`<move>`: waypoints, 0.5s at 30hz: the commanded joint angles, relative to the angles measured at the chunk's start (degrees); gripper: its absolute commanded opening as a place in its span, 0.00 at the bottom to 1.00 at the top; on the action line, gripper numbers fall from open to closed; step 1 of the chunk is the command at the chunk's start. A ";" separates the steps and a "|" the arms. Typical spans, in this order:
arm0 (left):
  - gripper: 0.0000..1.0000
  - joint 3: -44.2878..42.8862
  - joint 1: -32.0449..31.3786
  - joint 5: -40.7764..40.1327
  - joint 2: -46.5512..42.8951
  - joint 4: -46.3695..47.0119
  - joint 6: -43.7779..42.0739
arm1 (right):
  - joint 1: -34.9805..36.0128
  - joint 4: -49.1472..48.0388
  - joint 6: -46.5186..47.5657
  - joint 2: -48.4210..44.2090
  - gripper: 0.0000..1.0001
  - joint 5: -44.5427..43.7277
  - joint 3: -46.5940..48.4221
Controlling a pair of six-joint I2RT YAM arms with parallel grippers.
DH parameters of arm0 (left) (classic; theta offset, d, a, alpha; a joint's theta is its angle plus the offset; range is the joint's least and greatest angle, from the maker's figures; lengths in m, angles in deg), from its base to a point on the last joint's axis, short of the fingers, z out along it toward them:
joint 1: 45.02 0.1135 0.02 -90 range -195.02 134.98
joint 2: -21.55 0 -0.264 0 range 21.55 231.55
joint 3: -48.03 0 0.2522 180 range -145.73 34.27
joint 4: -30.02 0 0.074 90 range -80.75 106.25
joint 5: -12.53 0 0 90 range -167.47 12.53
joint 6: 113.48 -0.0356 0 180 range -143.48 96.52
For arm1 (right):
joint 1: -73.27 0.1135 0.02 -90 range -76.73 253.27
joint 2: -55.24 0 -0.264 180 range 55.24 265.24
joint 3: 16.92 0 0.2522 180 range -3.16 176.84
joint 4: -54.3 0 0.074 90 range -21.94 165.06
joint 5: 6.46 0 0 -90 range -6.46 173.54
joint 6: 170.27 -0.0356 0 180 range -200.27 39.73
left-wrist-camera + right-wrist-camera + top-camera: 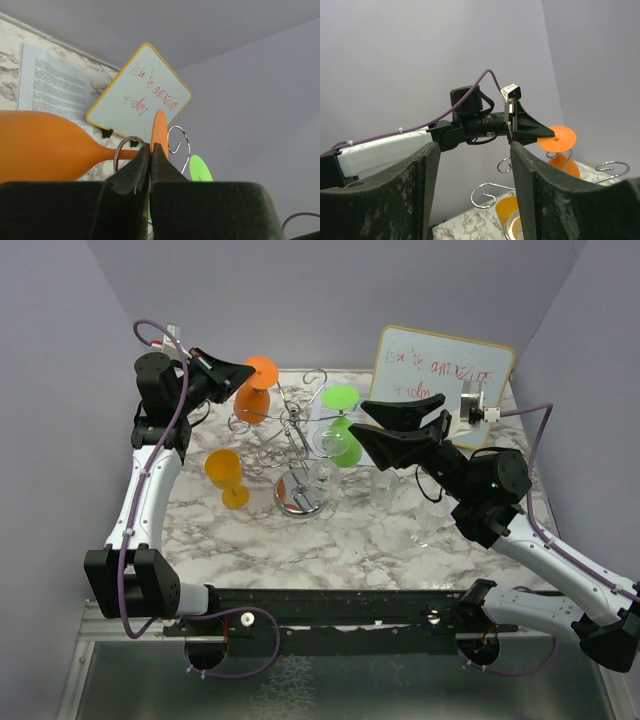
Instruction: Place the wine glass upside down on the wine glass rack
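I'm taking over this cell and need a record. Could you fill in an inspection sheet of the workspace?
Surface: marble-patterned table, nothing spilled seen.
Job's things: wine glass rack mid-table; orange wine glass upside down at its loop arms.
Clutter: green glass inverted on the rack; yellow glass and clear glass on the table.
Grippers: left gripper shut on the orange wine glass's foot; right gripper open, holding nothing.
Cables: purple cable along each arm; no snag seen.
Surroundings: whiteboard with red writing at the back; plain walls.

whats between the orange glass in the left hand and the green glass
The wine glass rack: its chrome loop arms and central stem sit between the orange wine glass and green wine glass, shown in the top view.
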 commanded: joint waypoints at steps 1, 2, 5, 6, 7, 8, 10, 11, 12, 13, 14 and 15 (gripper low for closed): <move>0.00 -1.36 1.23 -0.39 -1.32 0.79 -1.47 | 0.37 0.59 0.68 -0.65 0.63 -1.14 -0.15; 0.00 -1.20 1.29 -0.17 -1.46 0.71 -1.52 | 0.39 0.60 0.68 -0.63 0.63 -1.12 -0.20; 0.00 -0.15 1.56 0.63 -2.32 0.65 -1.60 | 0.38 0.69 0.68 -0.63 0.63 -1.13 -0.35; 0.00 0.30 1.63 0.86 -2.72 0.61 -1.65 | 0.38 0.70 0.60 -0.63 0.63 -1.20 -0.35; 0.00 0.75 1.70 1.15 -3.11 0.54 -1.76 | 0.39 0.77 0.59 -0.63 0.63 -1.21 -0.39; 0.00 1.14 1.83 1.40 -3.52 0.34 -1.97 | 0.37 0.83 0.59 -0.64 0.63 -1.27 -0.52; 0.00 1.78 1.96 2.13 -4.18 -0.06 -2.52 | 0.38 0.87 0.55 -0.68 0.63 -1.29 -0.51; 0.00 1.99 1.97 2.67 -4.43 -0.21 -2.91 | 0.37 0.95 0.51 -0.65 0.63 -1.29 -0.48; 0.00 2.17 1.97 3.05 -4.76 -0.56 -3.30 | 0.39 1.02 0.51 -0.63 0.63 -1.32 -0.54; 0.01 2.20 1.97 3.10 -5.00 -0.84 -3.93 | 0.39 1.04 0.44 -0.63 0.63 -1.29 -0.55; 0.02 2.22 1.97 3.02 -5.16 -2.31 -4.71 | 0.37 1.00 0.33 -0.65 0.63 -1.24 -0.57; 0.02 2.25 1.97 2.91 -5.38 -3.25 -5.42 | 0.39 0.96 0.25 -0.62 0.63 -1.24 -0.60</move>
